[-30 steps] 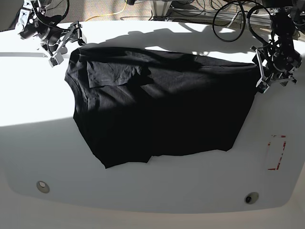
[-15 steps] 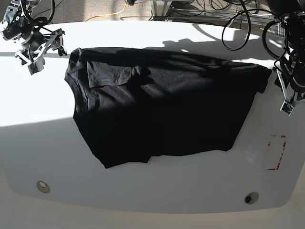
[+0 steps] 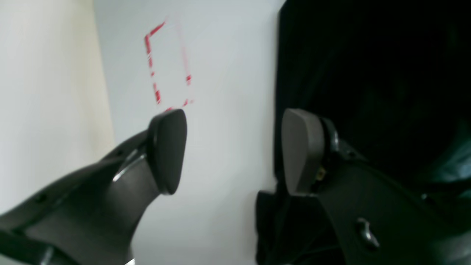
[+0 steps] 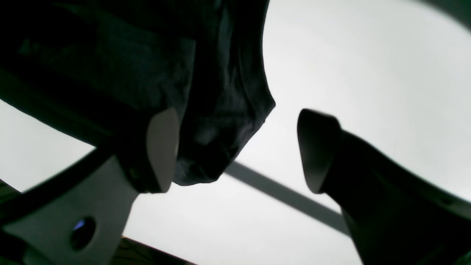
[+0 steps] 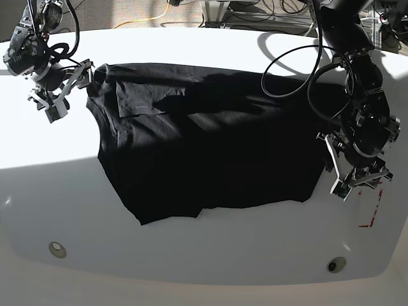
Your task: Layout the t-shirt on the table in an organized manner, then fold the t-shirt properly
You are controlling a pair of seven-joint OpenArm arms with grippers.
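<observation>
My left arm is raised over, and my right hangs low by, the black t-shirt (image 5: pixel 210 140) spread on the table (image 5: pixel 51 191). My left fingers (image 5: pixel 338 167) at 3 o'clock are spread apart, holding nothing. My right fingers (image 5: pixel 70 89) at 10 o'clock gape wide beside the shirt's corner.

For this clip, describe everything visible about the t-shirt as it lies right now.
The t-shirt is black, soft-looking cloth, spread mostly flat on the white table. One flap is folded over near its upper-left corner, and the lower hem is uneven with a small notch. No print shows. The open right gripper sits at its upper-left corner, which lies between the fingers in the right wrist view; the open left gripper is above its right edge.
</observation>
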